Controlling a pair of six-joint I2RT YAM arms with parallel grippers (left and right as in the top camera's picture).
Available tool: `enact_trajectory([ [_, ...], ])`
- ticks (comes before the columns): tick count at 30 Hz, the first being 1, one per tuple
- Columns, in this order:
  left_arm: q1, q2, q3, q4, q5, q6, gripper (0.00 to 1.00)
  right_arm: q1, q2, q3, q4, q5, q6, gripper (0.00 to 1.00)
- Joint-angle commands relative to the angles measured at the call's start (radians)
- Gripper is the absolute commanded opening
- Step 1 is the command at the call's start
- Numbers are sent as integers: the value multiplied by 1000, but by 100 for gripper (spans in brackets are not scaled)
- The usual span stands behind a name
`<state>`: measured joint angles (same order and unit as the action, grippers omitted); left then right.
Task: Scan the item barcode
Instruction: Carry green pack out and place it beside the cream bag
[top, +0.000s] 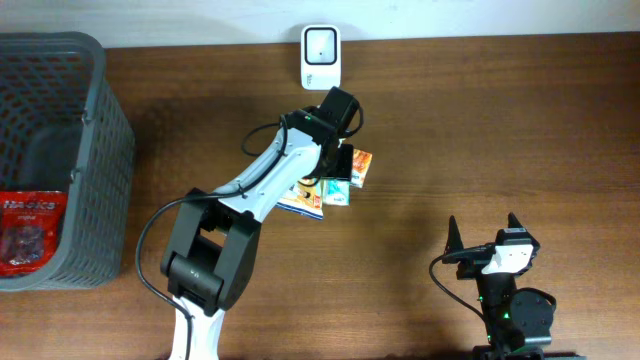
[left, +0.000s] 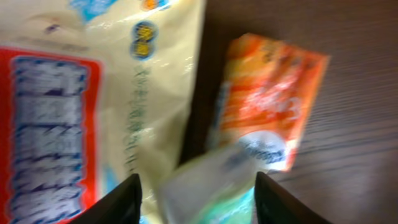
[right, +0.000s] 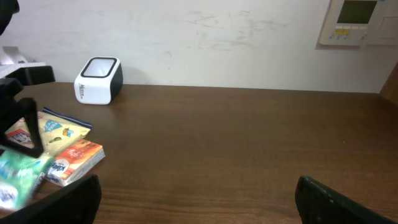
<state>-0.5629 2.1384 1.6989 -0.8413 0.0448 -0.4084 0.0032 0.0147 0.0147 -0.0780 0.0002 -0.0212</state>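
Note:
Several snack packets lie in a heap on the wooden table below the white barcode scanner (top: 320, 55), which also shows in the right wrist view (right: 98, 79). My left gripper (top: 338, 160) hangs over the heap. In its wrist view the left gripper (left: 198, 202) has its jaws apart, with a blurred green-and-white packet (left: 211, 186) between them. Beside that packet are a cream packet (left: 93, 93) and an orange packet (left: 267, 99). No barcode can be made out. My right gripper (top: 487, 235) rests near the front edge, open and empty (right: 199, 199).
A grey mesh basket (top: 100, 120) stands at the left edge with a red packet (top: 28, 230) inside. The wall runs just behind the scanner. A pale wall panel (right: 357, 22) hangs at the far right.

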Motion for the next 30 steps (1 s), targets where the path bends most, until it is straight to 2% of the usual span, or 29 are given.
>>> enact_trajectory([
  [1,3,-10,72,-31,56,143,71,-3,-6,-9,-2,5,10,99],
  [3,24,-15,212,-144,43,183,78,-3,-6,-9,-2,5,10,99],
  [6,84,-18,536,-392,-1,183,89,-3,-6,-9,-2,5,10,99],
  [9,167,-18,856,-642,0,227,96,-3,-6,-9,-2,5,10,99],
  [12,254,-18,1047,-839,-11,294,99,-3,-6,-9,-2,5,10,99],
  [16,324,-30,1057,-847,-15,293,99,-3,-6,-9,-2,5,10,99],
  [19,431,-74,1057,-847,9,277,99,-3,-6,-9,-2,5,10,99],
  [23,625,-212,1031,-847,8,277,99,-3,-6,-9,-2,5,10,99],
  [25,723,-261,995,-847,7,313,99,-3,-6,-9,-2,5,10,99],
  [30,939,-321,841,-846,28,319,99,-3,-6,-9,-2,5,10,99],
])
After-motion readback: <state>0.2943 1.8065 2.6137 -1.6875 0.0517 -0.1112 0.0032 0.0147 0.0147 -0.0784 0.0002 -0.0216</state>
